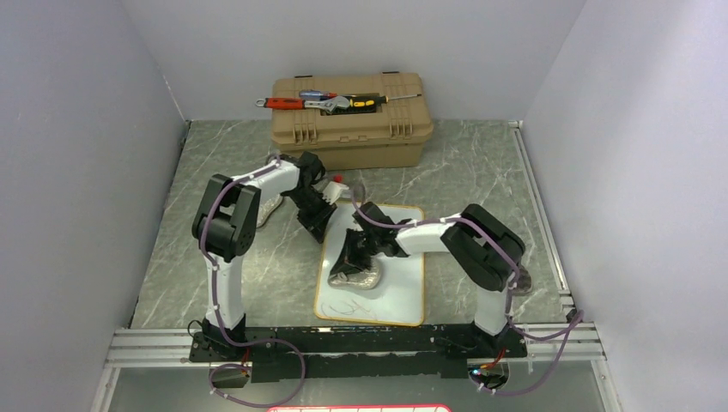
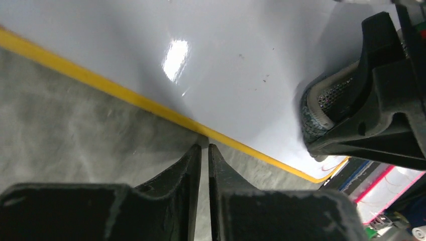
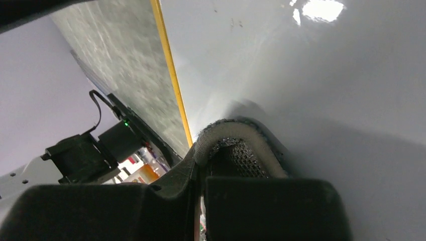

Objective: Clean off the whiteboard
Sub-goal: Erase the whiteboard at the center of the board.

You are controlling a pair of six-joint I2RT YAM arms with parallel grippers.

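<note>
Clenching one grey cloth (image 3: pixel 236 150), right gripper (image 3: pixel 200 173) presses one whiteboard (image 1: pixel 403 287); left gripper (image 2: pixel 205 150) pinched nearly together, empty.

Left arm (image 1: pixel 257 184) jaws nearly together; right arm (image 1: pixel 446 232) jaws clamped on cloth (image 3: pixel 240 156)

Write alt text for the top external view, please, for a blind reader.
The right gripper holds a grey cloth on the whiteboard, with dark scribbles near its front edge. The left gripper sits at the board's left edge.
</note>
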